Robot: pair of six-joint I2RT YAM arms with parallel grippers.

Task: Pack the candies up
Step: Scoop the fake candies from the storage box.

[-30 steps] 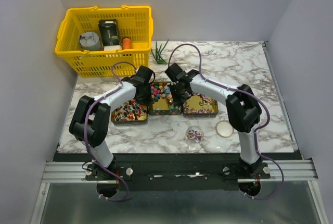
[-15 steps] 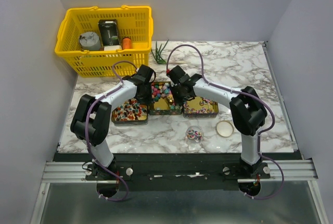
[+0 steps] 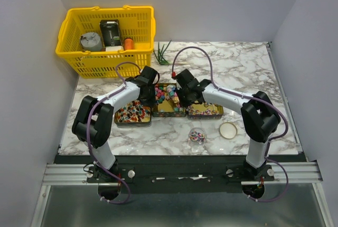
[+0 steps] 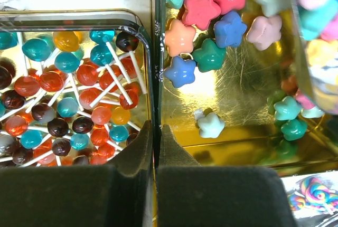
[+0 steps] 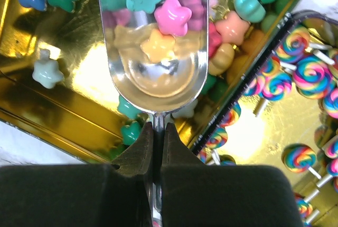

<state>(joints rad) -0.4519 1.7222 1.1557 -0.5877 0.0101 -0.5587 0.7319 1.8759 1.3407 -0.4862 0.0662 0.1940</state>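
Three gold tins are set in a row on the marble desk [image 3: 248, 68]. In the top view they are hidden in large part by both wrists.

The left fingers [image 4: 155, 127] are pressed together with only a thin slit between them, over the line where the left tin [image 4: 63, 13] and the middle tin [image 4: 237, 132] touch. One finger is placed in each tin. The wall of the middle tin is taken to be pinched; whether the other wall is pinched too cannot be told.

The right fingers [image 5: 159, 126] are closed on the thin handle of a shiny metal scoop [image 5: 158, 82]. The handle shows between them, and the front of the scoop is cut off by the top edge of the right wrist view.

The candies [image 4: 203, 8], star-shaped and of mixed colours, are found in two places: loose on the floor of the middle tin, and a small heap inside the scoop, which is held over that tin. In the left wrist view the scoop is seen only as a blurred shape at the right edge.

Round lollipops [image 4: 92, 74] are packed in the left tin. Swirl lollipops [image 5: 309, 74] are lying in the right tin [image 5: 269, 132], which is cut off by the picture edge.
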